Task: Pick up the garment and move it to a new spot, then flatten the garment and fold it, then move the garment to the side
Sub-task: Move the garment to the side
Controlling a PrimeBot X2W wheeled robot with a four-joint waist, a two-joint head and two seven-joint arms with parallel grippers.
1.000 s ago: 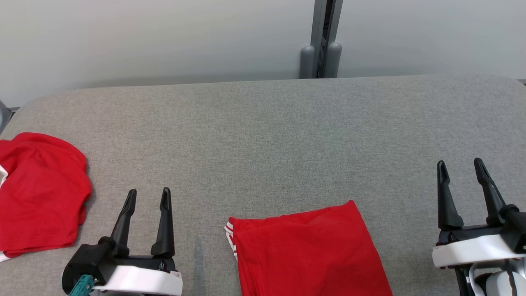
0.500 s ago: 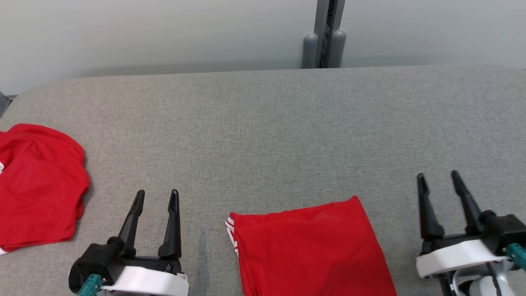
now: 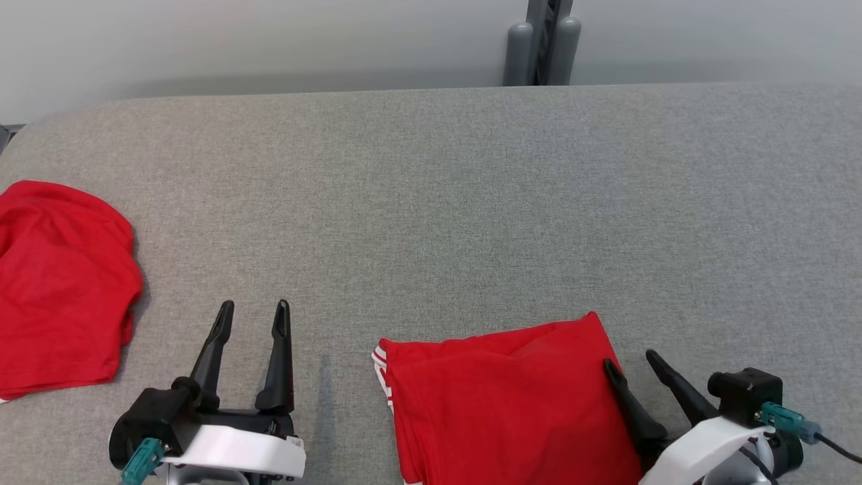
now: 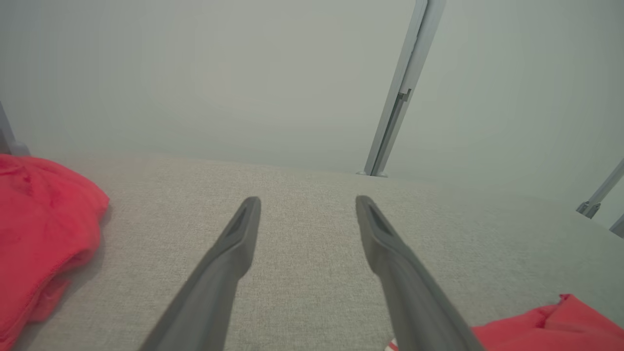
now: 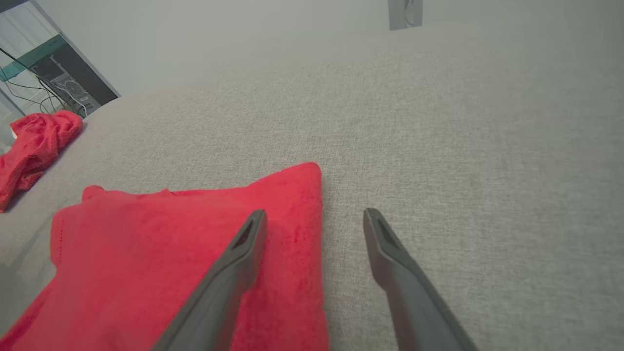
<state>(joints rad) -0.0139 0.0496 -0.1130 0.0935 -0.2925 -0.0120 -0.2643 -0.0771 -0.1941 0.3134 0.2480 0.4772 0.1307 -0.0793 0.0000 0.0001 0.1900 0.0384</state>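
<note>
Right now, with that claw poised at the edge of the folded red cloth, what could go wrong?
The open right gripper straddles the right edge of the folded red garment with white stripes: one finger over cloth, one over the grey fabric table. Closing there may catch only the top layer and undo the fold. The open left gripper stands apart, so a one-sided pull could skew it.

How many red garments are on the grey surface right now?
2. A folded red garment lies at the near middle. A rumpled red garment lies at the far left, partly cut off by the frame edge, so more could lie beyond it.
</note>
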